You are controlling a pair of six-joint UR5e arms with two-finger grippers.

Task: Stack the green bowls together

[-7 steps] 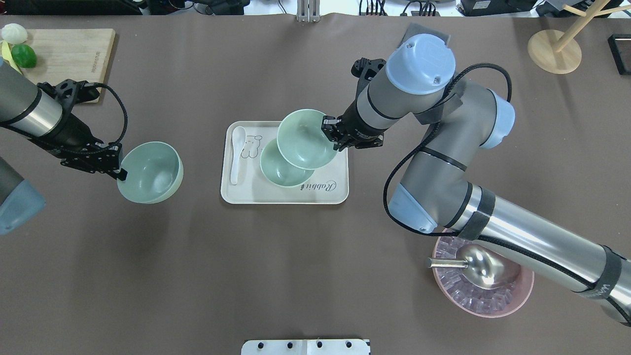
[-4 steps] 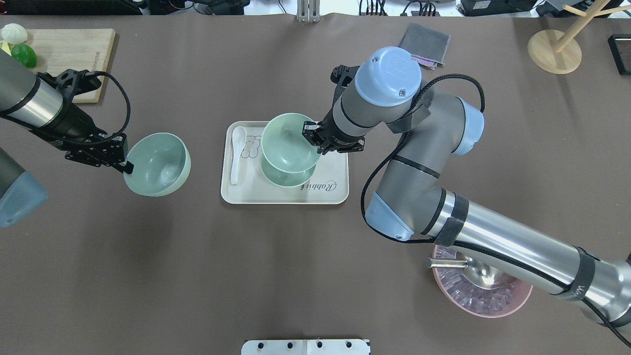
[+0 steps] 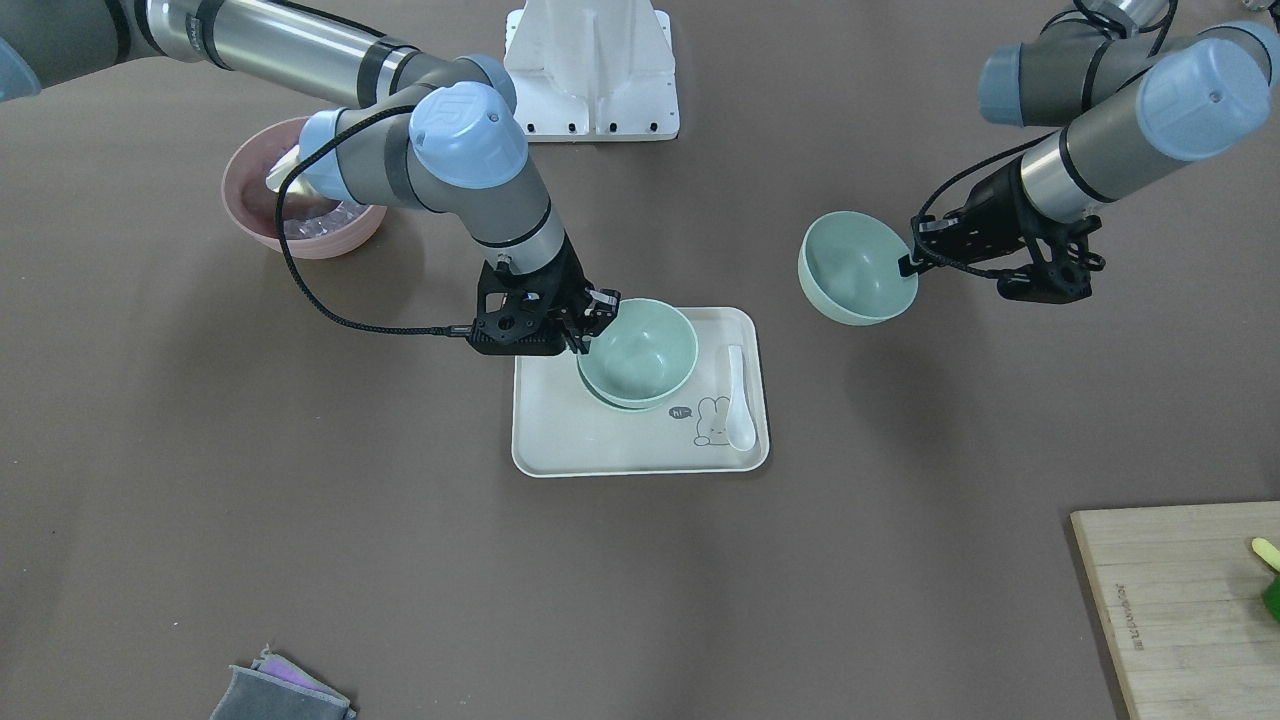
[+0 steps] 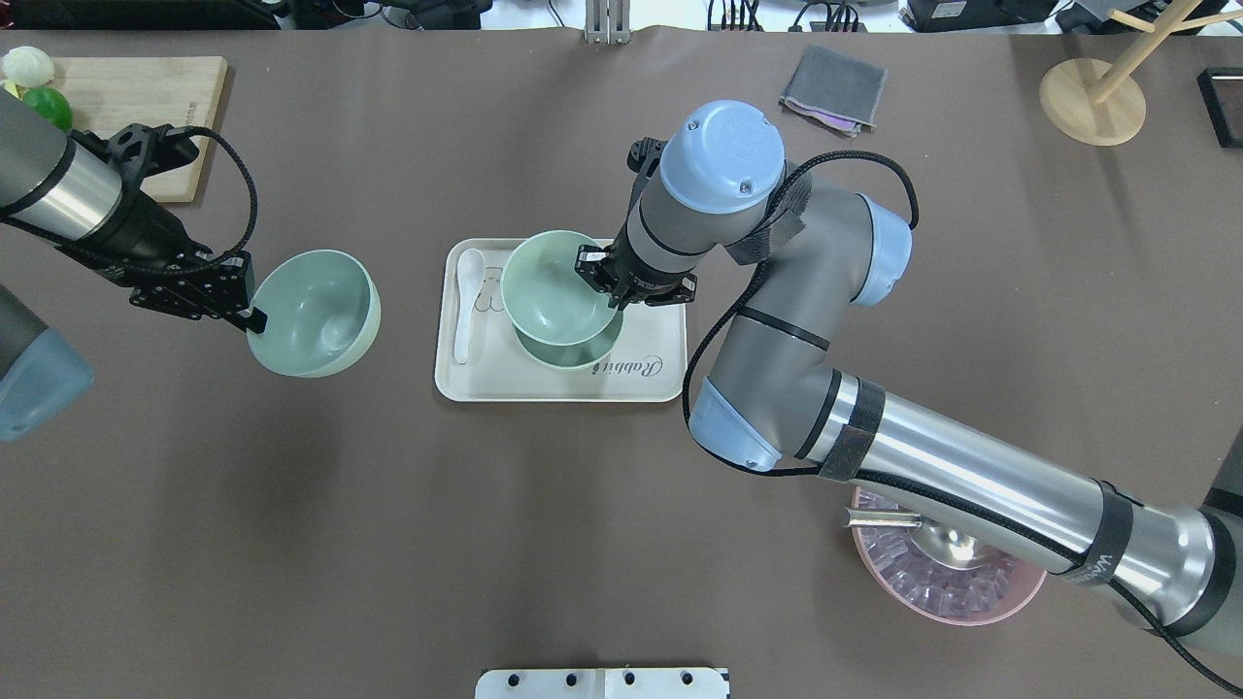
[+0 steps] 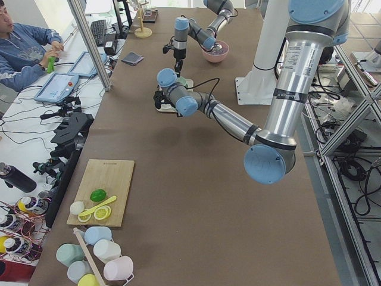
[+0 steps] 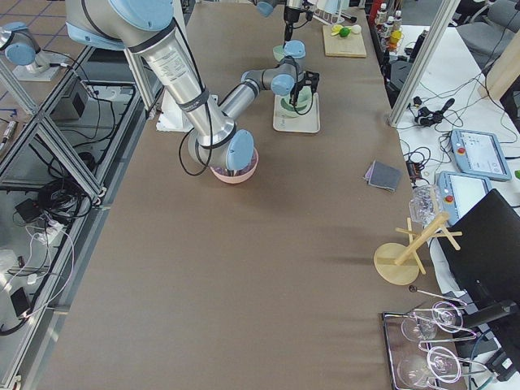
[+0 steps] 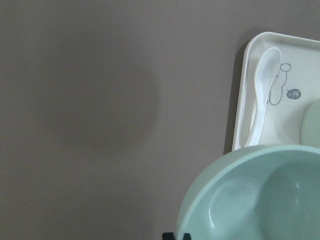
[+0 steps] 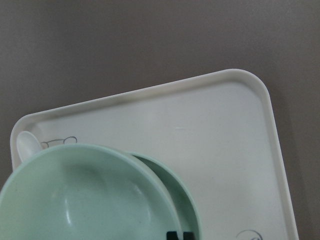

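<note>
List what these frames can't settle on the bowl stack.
- Overhead: the right-held bowl covers the tray bowl; contact between them unclear.
- Wrist views: bottom edge cuts off the jaws; left-held bowl cropped too.
- Side views: both arms' jaws too small to judge.
- Overhead: right arm hides part of the pink bowl and scoop.

One pale green bowl (image 4: 581,355) stands upright on the tray (image 4: 466,383). A second bowl (image 4: 549,286) hangs just above it, a little off-centre. The third bowl (image 4: 320,311) is tilted in the air, well apart from both.
</note>
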